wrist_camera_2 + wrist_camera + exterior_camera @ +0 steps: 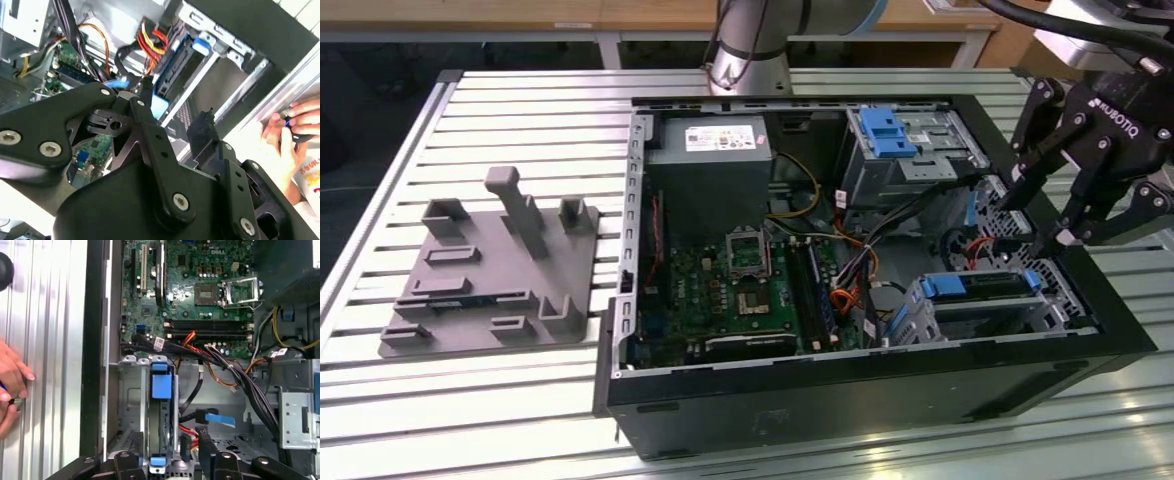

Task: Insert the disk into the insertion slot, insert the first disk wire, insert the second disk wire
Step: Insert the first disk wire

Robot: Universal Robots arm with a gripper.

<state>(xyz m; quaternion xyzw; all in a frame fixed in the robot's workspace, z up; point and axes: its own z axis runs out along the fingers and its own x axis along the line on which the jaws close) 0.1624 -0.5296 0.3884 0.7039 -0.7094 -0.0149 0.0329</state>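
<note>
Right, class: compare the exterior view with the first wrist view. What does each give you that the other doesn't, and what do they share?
Exterior view: the grey fixture plate on the slatted table, and the arm's column behind the case. First wrist view: a person's hand on the table beside the case. Shared: the motherboard, the open gripper, and the disk seated in the insertion slot.

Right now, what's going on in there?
The disk in its blue carrier sits in the insertion slot, the small cage inside the open computer case. The gripper hovers open over that cage, holding nothing. Red and yellow wires run beside the disk; I can't tell if any is plugged in. A person's hand rests on the table.
</note>
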